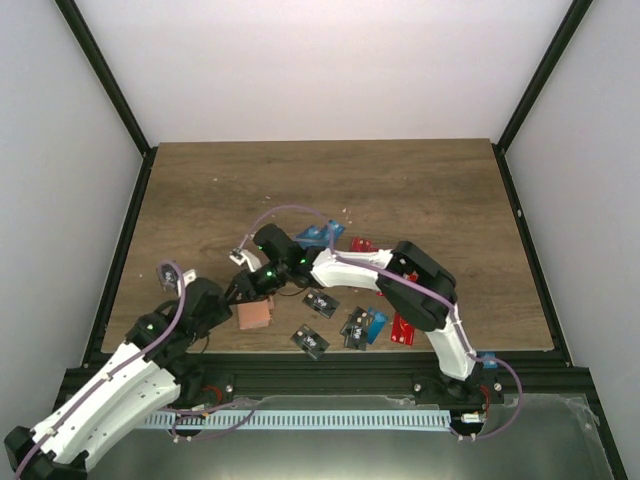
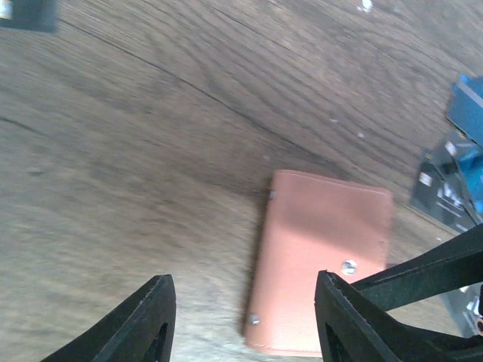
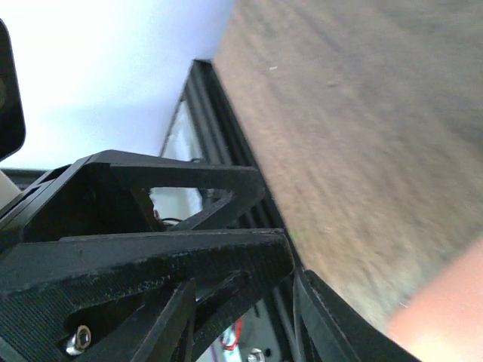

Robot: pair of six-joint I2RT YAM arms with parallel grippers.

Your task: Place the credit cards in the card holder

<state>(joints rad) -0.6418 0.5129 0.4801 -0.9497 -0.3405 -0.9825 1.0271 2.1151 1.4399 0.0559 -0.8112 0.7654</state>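
Overhead view: card holder (image 1: 255, 315) lies flat on the wooden table (image 1: 330, 180), low and left of centre, close to the near edge. It is shut, tan-orange, with small metal studs visible in the left wrist view (image 2: 324, 264).

Left gripper (image 2: 243, 280) is part open and gripping nothing. In the left wrist view the holder sits at lower right of the frame, its right part running under or against the right-hand finger (image 2: 355, 317); the left-hand finger is over bare wood. Whether a fingertip touches the leather cannot be told.

Right gripper (image 3: 245, 280) reaches in from the right to the same spot. The view is crowded with black fingers and blurred, but the gripper is part open. A blurred tan patch in the lower right corner of that frame is likely the holder.

Credit cards (image 1: 320, 303) are scattered on the table right of the holder, none inside it:
- black card (image 1: 310, 340) at bottom centre, near the holder
- black and blue pair (image 1: 360, 327) further right
- red card (image 1: 405, 330) beside the right arm's base link
- blue card (image 1: 318, 237) and another red one (image 1: 360, 243) above centre
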